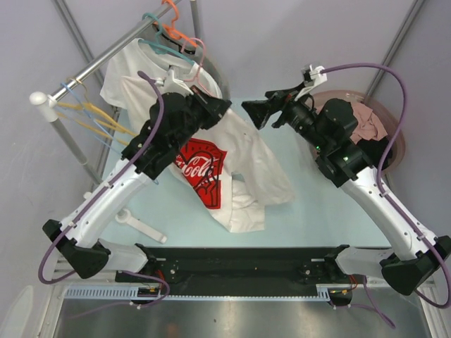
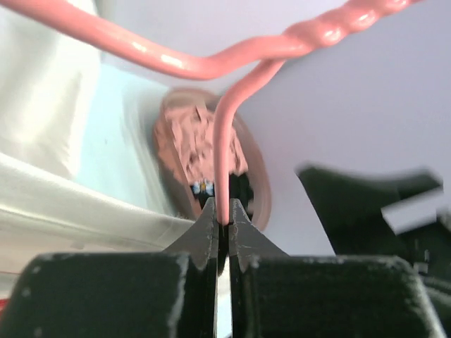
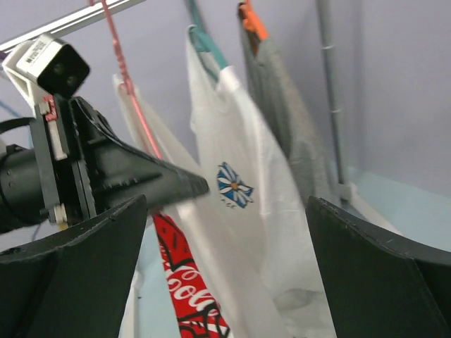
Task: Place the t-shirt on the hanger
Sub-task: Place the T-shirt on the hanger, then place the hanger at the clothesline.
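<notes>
Left gripper pinched on hanger hook stem. T-shirt hangs from it down onto table. Right gripper spread, empty.

Table: pale blue-green top. Lying on it: lower part of t-shirt, round brown basin. Also small white handled object.

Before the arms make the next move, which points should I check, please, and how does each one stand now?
1. Grip of left gripper on the hanger: ok, shut on its wire.
2. right gripper free: ok, open, empty.
3. t-shirt clear of the table: not ok, its lower part lies there.
4. Hanger's hook over the rail: cannot tell.
</notes>
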You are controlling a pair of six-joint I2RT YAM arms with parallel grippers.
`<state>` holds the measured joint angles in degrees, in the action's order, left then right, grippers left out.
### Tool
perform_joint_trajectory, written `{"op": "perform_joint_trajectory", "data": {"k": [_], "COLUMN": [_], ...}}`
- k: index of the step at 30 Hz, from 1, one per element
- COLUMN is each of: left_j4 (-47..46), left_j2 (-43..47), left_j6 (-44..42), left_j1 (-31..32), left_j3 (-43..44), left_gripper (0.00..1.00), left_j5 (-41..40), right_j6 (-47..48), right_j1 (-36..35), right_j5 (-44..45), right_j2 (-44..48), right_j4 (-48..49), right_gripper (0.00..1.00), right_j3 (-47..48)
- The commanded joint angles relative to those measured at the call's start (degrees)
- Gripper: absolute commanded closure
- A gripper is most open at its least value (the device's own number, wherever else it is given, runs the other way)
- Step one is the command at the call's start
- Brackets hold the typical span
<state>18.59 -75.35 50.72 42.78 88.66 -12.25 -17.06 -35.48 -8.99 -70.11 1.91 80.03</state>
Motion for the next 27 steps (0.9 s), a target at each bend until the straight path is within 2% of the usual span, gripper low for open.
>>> {"op": "perform_joint_trajectory", "data": {"k": [1, 8, 12, 16, 27], "left_j4": [-4.70, -8.83, -10.68, -12.43, -12.88], "left_j2": [-1.46, -3.84, -5.06, -6.56, -11.39], "left_j6": [2.90, 3.86, 6.49, 5.36, 9.21], "left_j1": [-4.72, -10.69, -13.78, -15.10, -21.78], "left_j3": [7.30, 9.69, 10.65, 12.67, 16.98], "left_gripper": [1.00, 1.00, 1.00, 1.00, 1.00], "left_j5": [0.30, -4.62, -7.17, -9.97, -8.41], "right_j6": [1.94, 2.56, 3.78, 5.10, 6.25], "right_j1": [3.93, 8.15, 8.41, 8.50, 8.85], "right_j5": [1.79, 1.17, 0.12, 0.12, -0.50], "right_j2": [3.13, 3.92, 4.19, 4.28, 2.17], "right_j4": [-1.65, -1.65, -3.23, -2.97, 0.28], "right_gripper": [0.00, 0.00, 0.00, 0.00, 0.00], "right_j3": [2.68, 2.59, 2.68, 2.59, 2.85]}}
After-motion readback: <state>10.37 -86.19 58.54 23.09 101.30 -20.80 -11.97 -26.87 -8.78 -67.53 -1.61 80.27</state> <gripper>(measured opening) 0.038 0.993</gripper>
